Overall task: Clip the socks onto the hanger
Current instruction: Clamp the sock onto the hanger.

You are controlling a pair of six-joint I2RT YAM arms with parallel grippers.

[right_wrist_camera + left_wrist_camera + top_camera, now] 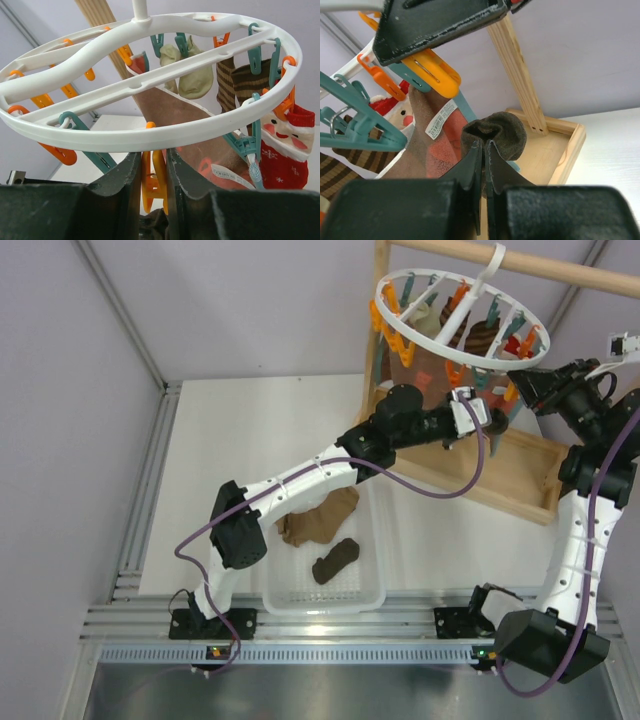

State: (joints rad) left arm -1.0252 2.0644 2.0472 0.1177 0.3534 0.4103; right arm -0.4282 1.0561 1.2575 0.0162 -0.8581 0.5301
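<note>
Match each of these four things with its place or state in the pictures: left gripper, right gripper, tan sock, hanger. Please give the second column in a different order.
1. left gripper
2. right gripper
3. tan sock
4. hanger

A. hangs from the wooden rod
B. closed on an orange peg
C. lies in the white basket
D. closed on a dark brown sock

Pairs: 1-D, 2-B, 3-C, 4-A

My left gripper (pixel 484 146) pinches a sock (pixel 504 134) just under the hanger (pixel 100 137), which hangs from the rod (pixel 560 270) at the far right. My right gripper (pixel 152 157) clamps a peg (pixel 153 181) on its near-right rim. Two socks (pixel 335 560) lie in the basket (pixel 325 606), close in front of me.
</note>
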